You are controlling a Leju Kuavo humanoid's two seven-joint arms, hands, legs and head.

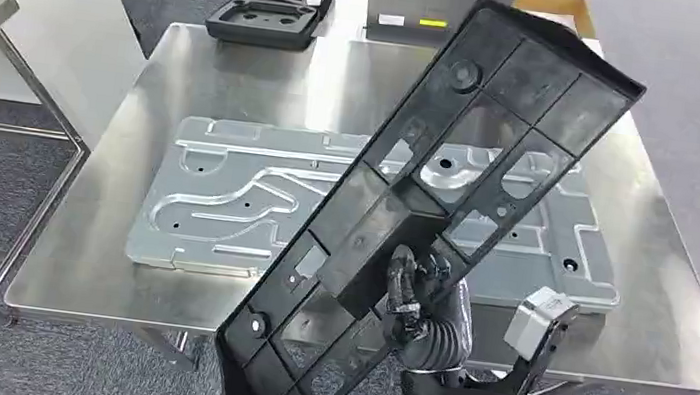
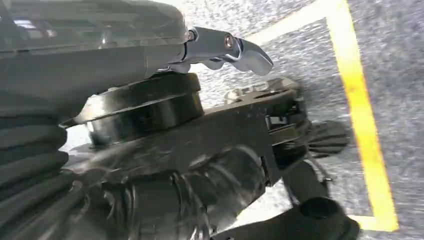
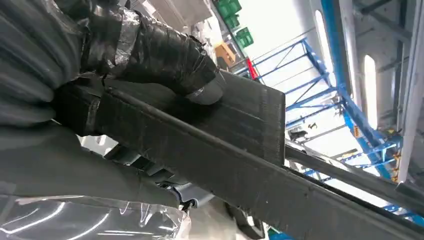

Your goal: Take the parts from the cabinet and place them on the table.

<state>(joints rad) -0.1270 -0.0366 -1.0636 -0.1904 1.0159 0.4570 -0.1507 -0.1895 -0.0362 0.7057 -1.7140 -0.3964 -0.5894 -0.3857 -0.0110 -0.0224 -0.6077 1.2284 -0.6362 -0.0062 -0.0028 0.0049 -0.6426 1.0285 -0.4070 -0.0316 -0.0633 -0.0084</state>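
One part in hand: a long black plastic frame panel (image 1: pixel 424 217), ribbed and windowed, held tilted above the steel table (image 1: pixel 168 85).

Holder: right hand (image 1: pixel 419 302). Its dark fingers (image 3: pixel 165 55) wrap over a thick central block of the panel, thumb side under, clamping it well below the panel's upper end. Most of the panel's length reaches up and away past the fingertips; a shorter stretch hangs down behind the palm toward the robot's body.

Left hand (image 2: pixel 150 165): seen hanging over grey carpet with yellow floor tape (image 2: pixel 365 130); the picture is blurred and I cannot tell whether its fingers are spread or curled. It appears to hold nothing.

Already on the table, beyond the fingertips: one large stamped metal plate (image 1: pixel 254 206), lying flat. Farther off, a black foam-lined case (image 1: pixel 274 7), open.

Risks, as judged:
- One-handed grip off the panel's middle; the long overhang could lever it round in the fingers or slip out.
- Lowered as it is, the far end would land on the metal plate, scraping or resting crooked on it.
- The near end hangs close to the robot's body and table edge; it could catch there.
- Little bare table lies beside the plate, so a panel set down there could overhang.
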